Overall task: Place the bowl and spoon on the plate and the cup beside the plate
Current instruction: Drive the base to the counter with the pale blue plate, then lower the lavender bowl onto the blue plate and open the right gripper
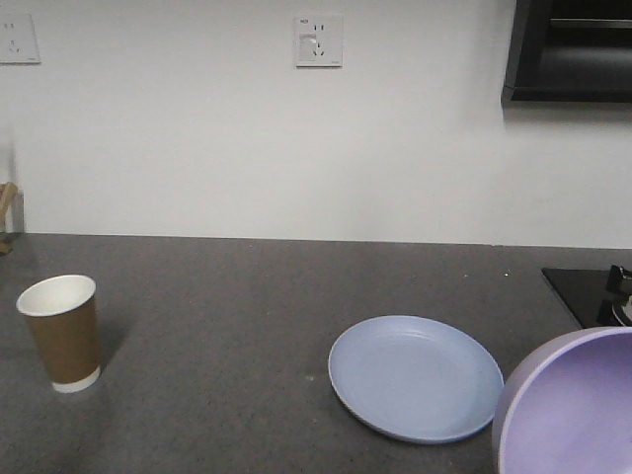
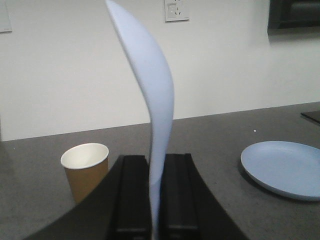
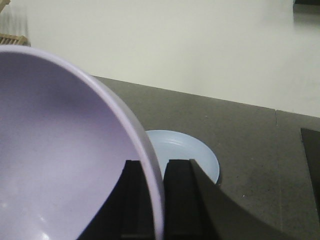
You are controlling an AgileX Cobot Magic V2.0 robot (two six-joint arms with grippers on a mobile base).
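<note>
Dark grey countertop point(image 1: 217, 326) runs under a white wall point(image 1: 197, 138). The pale blue plate point(image 1: 415, 380) lies flat on it at approx. 5 o'clock of the front view. At 4 o'clock from the plate, in the corner of that view, is the lavender bowl point(image 1: 578, 415), tilted so its inside faces the camera. Its rim covers the plate's edge there, but whether they touch I cannot tell.

In the right wrist view the right gripper point(image 3: 154, 200) has its jaws pinching the bowl's rim, one black finger point(image 3: 180, 200) outside the wall and the other inside. The plate shows just beyond, at 12 o'clock of the jaws.

The left gripper point(image 2: 155, 200) pinches the lower end of the spoon point(image 2: 155, 95) btw. its two black fingers point(image 2: 131, 195). The spoon stands upright, seen edge-on, w/ its top curving toward 11 o'clock.

The paper cup point(image 1: 61, 336), brown outside and cream-white inside, stands upright at 9 o'clock from the plate, well apart.

Further out are a wall socket point(image 1: 318, 40) at 12 o'clock, a second socket point(image 1: 18, 38) at 10 o'clock, a black cooktop point(image 1: 583, 291) at 3 o'clock and a dark cabinet point(image 1: 568, 54) at 1 o'clock.
</note>
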